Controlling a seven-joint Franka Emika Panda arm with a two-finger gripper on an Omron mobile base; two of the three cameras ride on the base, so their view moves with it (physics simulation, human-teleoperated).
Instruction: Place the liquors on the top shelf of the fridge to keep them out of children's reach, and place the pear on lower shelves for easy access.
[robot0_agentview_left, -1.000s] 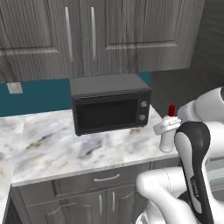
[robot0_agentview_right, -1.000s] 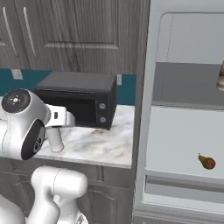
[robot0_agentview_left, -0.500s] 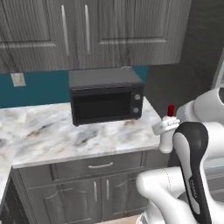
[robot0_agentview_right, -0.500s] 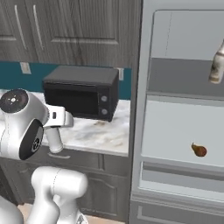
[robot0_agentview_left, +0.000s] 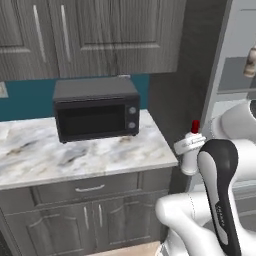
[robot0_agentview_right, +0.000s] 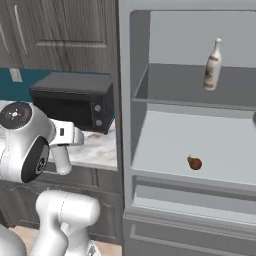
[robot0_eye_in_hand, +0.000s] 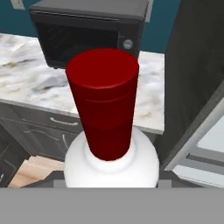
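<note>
Hand view: white bottle with red cap (robot0_eye_in_hand: 105, 131) sat right at the camera, upright across the gripper axis, cap toward the lens. Fingertips hidden by the bottle, so grip and jaw opening could not be read; the bottle appeared carried at the hand. In left base view the same bottle's red cap (robot0_agentview_left: 195, 126) poked up just behind the arm's wrist, off the counter's right edge, beside the fridge (robot0_agentview_left: 235, 100). Marble counter (robot0_agentview_left: 75, 155) behind it carried the black microwave (robot0_agentview_left: 96, 114) near its back edge. Right base view: pear (robot0_agentview_right: 194, 163) lay on the pale lower shelf (robot0_agentview_right: 200, 145), toward its front edge. Pale slim-necked bottle (robot0_agentview_right: 212, 65) stood upright on the dark top shelf (robot0_agentview_right: 170, 85), right of middle.
</note>
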